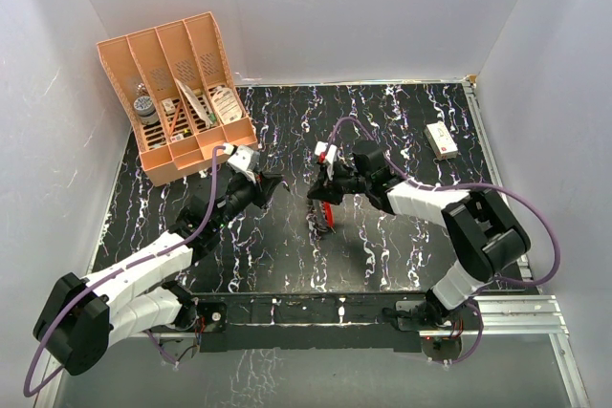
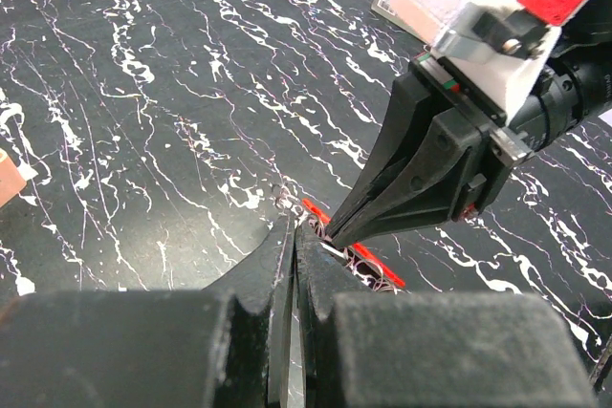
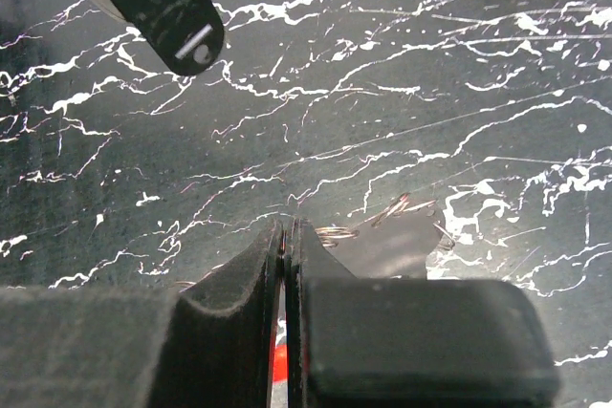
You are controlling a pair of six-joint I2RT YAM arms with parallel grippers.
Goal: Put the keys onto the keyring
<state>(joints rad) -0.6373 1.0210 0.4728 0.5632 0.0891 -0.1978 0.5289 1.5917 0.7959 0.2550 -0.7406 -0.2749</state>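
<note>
My right gripper (image 1: 321, 205) is shut on the keyring (image 1: 329, 215), a white loop with a red crescent, and holds it just above the black marbled table. In the left wrist view its fingertips (image 2: 337, 230) pinch the keyring (image 2: 368, 260). In the right wrist view red shows between my right gripper's shut jaws (image 3: 285, 226). My left gripper (image 1: 277, 185) is shut, its tip (image 2: 293, 226) close to the ring's end, and nothing shows between its fingers. A blurred dark flat piece with a pale slot, the tip of my left gripper (image 3: 182, 26), is at the top left of the right wrist view.
An orange slotted organizer (image 1: 177, 93) holding small items stands at the back left. A small white rectangular box (image 1: 441, 139) lies at the back right. Thin wire rings (image 3: 337, 231) lie by my right fingertips. White walls close in the table on three sides.
</note>
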